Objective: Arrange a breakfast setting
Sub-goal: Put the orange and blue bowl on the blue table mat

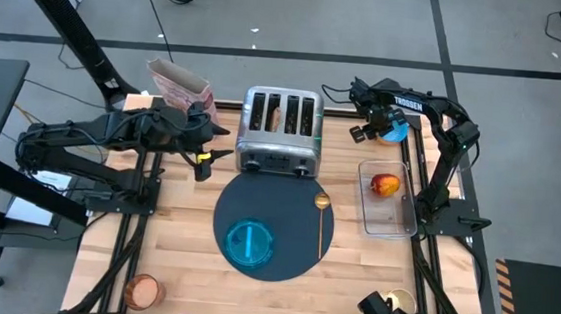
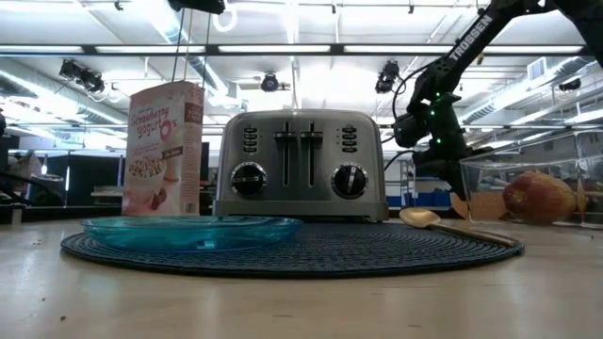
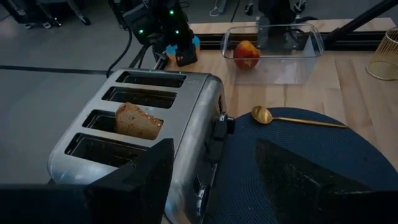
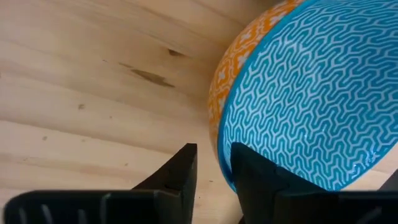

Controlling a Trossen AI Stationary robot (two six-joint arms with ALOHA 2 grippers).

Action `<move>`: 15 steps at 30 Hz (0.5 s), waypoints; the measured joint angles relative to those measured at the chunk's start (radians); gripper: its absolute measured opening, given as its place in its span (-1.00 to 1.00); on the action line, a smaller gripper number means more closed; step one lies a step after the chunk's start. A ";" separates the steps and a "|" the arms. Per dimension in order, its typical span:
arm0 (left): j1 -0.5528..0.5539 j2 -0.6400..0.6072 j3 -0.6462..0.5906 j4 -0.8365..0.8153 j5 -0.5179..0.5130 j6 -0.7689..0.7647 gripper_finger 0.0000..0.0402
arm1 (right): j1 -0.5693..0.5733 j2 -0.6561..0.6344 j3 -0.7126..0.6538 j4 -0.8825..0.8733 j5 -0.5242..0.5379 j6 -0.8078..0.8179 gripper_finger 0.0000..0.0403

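High view: the right gripper (image 1: 387, 126) is down at the desk's far right corner on the small bright-blue patterned bowl (image 1: 396, 132), beside the clear plastic tray (image 1: 401, 223) holding the red-orange fruit (image 1: 386, 185). The round dark navy woven mat (image 1: 289, 243) lies at the desk's middle, toward the near edge, with the teal glass plate (image 1: 250, 244) on it and the gold spoon (image 1: 322, 217) along its right rim, so the setting already has its base. The chrome four-slot toaster (image 1: 279, 132) stands at the far edge with the pink cereal box (image 1: 178, 85) to its left, and the copper cup (image 1: 144, 291) waits at the near left corner. The left gripper (image 1: 207, 144) hangs just left of the toaster.

Low view: plate and spoon lie flat on the mat in front of the toaster; the fruit shows in its tray at the right.

Left wrist view: the left fingers stand apart and empty, aimed at the brown toast slice (image 3: 138, 121) standing in a slot, probably ready to draw it out.

Right wrist view: the two fingers straddle the bowl's rim, one inside and one outside, nearly closed on it; this looks like a rim pinch for lifting the bowl to the mat
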 joint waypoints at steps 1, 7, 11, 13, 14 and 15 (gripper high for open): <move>0.000 0.000 0.000 0.000 0.000 0.000 0.15 | 0.000 0.000 0.000 0.000 0.000 0.000 -0.55; 0.000 0.000 0.000 0.000 -0.001 0.014 0.15 | 0.000 0.000 0.000 0.002 -0.018 0.000 -0.82; 0.000 0.000 0.000 0.000 -0.001 0.015 0.15 | 0.001 0.000 0.000 0.002 -0.032 0.000 -0.92; 0.000 0.000 0.000 0.000 -0.001 0.015 0.15 | 0.001 0.000 0.000 0.002 -0.038 0.000 -0.92; 0.000 0.000 0.000 0.000 -0.001 0.016 0.15 | 0.001 0.000 0.000 0.001 -0.040 0.003 -0.90; 0.000 0.000 0.000 0.000 -0.001 0.016 0.15 | 0.001 0.000 0.000 0.001 -0.046 0.003 -0.87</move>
